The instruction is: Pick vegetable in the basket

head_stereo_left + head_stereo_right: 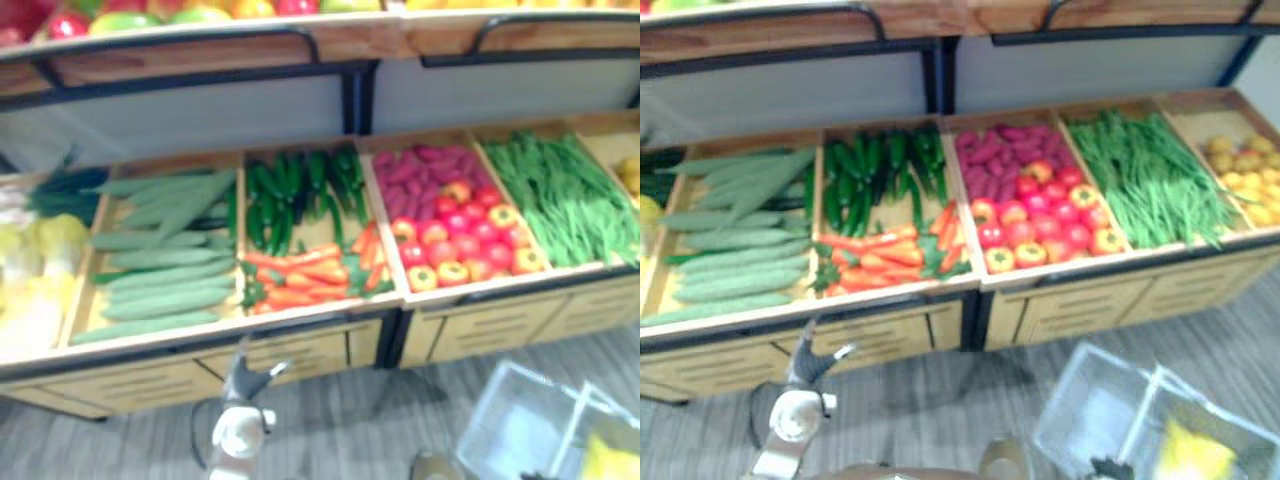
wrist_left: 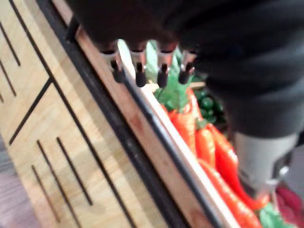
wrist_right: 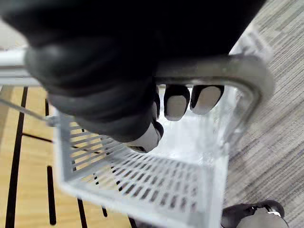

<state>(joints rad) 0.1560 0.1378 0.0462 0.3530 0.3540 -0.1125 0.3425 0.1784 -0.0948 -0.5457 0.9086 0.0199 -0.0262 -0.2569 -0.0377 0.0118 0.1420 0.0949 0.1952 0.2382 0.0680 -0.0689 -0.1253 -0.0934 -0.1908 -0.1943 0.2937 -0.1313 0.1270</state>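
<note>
the wooden produce stand [image 1: 300,318] spanned the eye views, and the white basket [image 1: 515,415] hung low on the robot's right, apart from it. the step looked like the reach, for the carrots [image 2: 209,147] lay unpicked in their compartment. the left wrist view added the left hand [image 2: 138,69], fingers straight and empty above the stand's front rim, just short of the carrots. the right wrist view added the right hand [image 3: 176,101], curled round the basket's handle [image 3: 232,71]. the next move would call for the left hand closing on one carrot.
</note>
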